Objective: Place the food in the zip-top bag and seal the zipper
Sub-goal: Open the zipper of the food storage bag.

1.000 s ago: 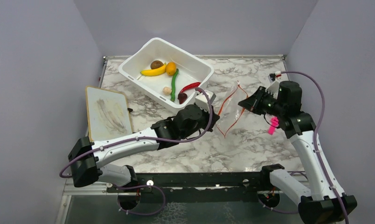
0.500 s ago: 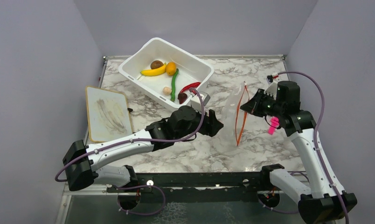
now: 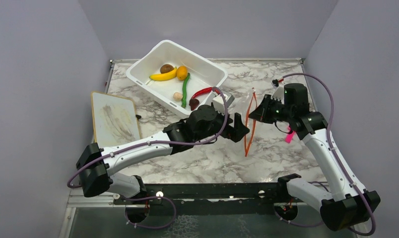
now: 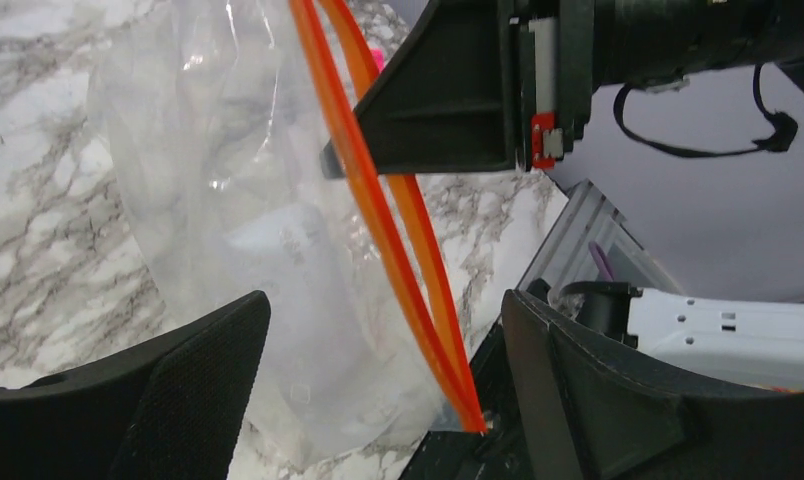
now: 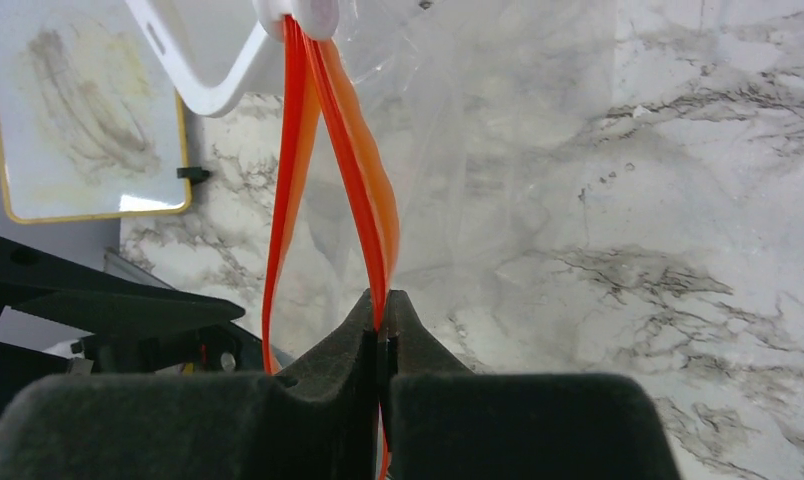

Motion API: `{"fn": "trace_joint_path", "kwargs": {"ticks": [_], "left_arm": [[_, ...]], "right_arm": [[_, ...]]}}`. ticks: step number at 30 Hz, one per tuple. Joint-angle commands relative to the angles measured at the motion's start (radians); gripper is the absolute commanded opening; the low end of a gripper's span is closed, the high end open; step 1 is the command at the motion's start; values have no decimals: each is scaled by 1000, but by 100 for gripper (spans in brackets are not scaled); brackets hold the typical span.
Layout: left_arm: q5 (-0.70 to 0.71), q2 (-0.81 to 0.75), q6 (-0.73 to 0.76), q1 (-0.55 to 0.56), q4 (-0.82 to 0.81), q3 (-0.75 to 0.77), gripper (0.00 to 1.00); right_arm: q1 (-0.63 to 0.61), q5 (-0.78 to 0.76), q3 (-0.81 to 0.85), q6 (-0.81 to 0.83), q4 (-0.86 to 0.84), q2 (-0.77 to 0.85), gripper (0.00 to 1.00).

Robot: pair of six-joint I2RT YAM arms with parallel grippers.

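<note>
Top external view: the left pincer (image 3: 241, 129) has let go! A second ago it was clamped on the near edge of the bag's mouth, pulling the zipper into a wide loop; half a second ago it had backed off toward the tub. Now its fingers stand spread apart and it is pushed forward again, right up beside the zipper (image 3: 247, 134). The right pincer (image 3: 255, 113) stays clenched on the far edge of that orange-red strip, and it has carried the strip a little to the left. With only one side held, the bag (image 4: 228, 200) hangs from the right pincer above the worktop (image 3: 212, 158), its mouth collapsed from an open loop into a narrow slit. On the left wrist camera the strip dangles between the spread fingers; whether it touches them, I cannot tell. All the food is unmoved in the white tub (image 3: 138, 69) at the back: banana (image 3: 163, 76), orange fruit (image 3: 181, 72), brown ball (image 3: 166, 68), green pod (image 3: 186, 90), red chili (image 3: 202, 91), mushroom (image 3: 177, 95) and dark red piece (image 3: 194, 103).
</note>
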State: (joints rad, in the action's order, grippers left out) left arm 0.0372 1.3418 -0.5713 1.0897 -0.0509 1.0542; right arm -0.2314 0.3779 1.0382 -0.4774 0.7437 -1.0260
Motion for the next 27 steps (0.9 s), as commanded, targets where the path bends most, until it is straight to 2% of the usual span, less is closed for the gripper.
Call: {"fn": "trace_joint_path", "kwargs": {"ticks": [1,5,12,18,23,27], "left_arm": [[39,59,81,-7,10,106,90],[119,128,152,-8,84,191,92],[116,197,236,-7,73,256,97],[219,254,243,-7,164,305,69],[322,248,244,-7,215,304,30],[380,215,207,-9,229,284,7]], "right_arm": [[-15,42,44,-42,-66,16,1],[-17,43,49,-47,-77,25,1],[-18,30,51,-30,-65,15,1],[-19,19,57,-18,-66,12,1],[-19,-60,104,26,-16,-6,1],[-19,-207,221,76,87,-41,1]]}}
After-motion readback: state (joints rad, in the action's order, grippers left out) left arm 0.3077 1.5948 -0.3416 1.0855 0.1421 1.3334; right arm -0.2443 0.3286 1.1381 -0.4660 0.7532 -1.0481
